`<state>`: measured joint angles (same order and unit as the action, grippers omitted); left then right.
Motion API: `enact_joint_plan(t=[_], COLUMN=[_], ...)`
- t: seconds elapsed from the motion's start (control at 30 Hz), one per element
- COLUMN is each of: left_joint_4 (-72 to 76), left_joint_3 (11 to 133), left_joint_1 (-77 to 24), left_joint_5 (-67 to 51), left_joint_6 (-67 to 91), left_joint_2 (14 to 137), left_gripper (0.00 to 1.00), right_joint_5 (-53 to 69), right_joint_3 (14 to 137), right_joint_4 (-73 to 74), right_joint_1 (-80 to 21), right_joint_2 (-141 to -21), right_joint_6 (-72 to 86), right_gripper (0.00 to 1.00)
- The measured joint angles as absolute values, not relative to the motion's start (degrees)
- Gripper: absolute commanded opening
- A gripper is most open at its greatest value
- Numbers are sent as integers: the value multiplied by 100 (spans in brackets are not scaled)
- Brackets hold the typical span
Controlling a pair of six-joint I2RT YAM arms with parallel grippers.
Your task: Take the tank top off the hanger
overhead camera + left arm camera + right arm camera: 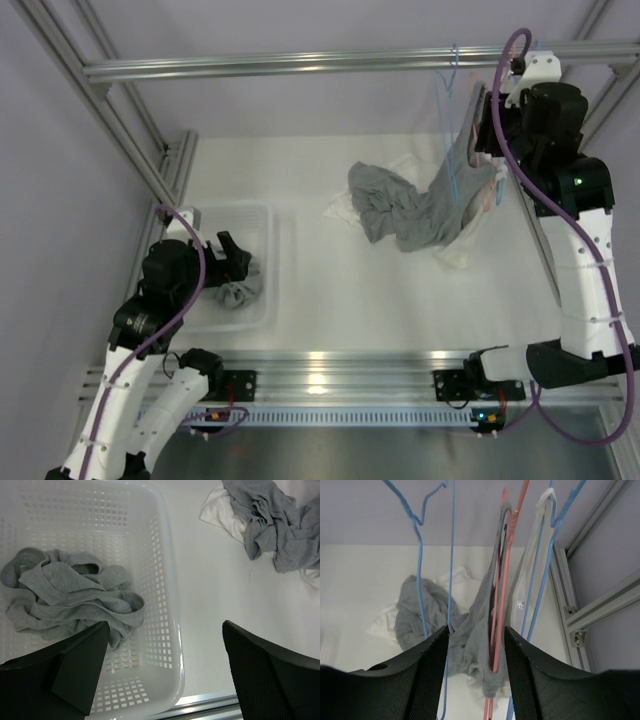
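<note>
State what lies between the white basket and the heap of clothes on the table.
Nothing: only bare white tabletop separates the basket and the heap of clothes. The left wrist view shows this stretch plainly, and the top view agrees.

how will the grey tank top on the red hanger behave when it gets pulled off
Probably floppy: the grey tank top hangs limp and creased down the red hanger. Likely light, as the thin wire carries it. It may snag, since its strap loops round the hanger near the top, close to the blue hangers.
</note>
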<state>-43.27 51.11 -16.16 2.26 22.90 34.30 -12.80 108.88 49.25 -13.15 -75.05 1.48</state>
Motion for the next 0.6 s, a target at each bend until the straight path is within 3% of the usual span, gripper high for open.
enact_joint_plan(t=[0.6], left_joint_4=[-4324], left_joint_3=[5109], left_joint_1=[-1763], left_joint_5=[213], left_joint_6=[2276], left_joint_2=[3430], left_gripper=[99], right_joint_5=[-829], right_joint_3=[10919], right_joint_4=[4932], right_joint_1=[-657], right_joint_2=[-8283], right_joint_6=[-34], right_gripper=[38])
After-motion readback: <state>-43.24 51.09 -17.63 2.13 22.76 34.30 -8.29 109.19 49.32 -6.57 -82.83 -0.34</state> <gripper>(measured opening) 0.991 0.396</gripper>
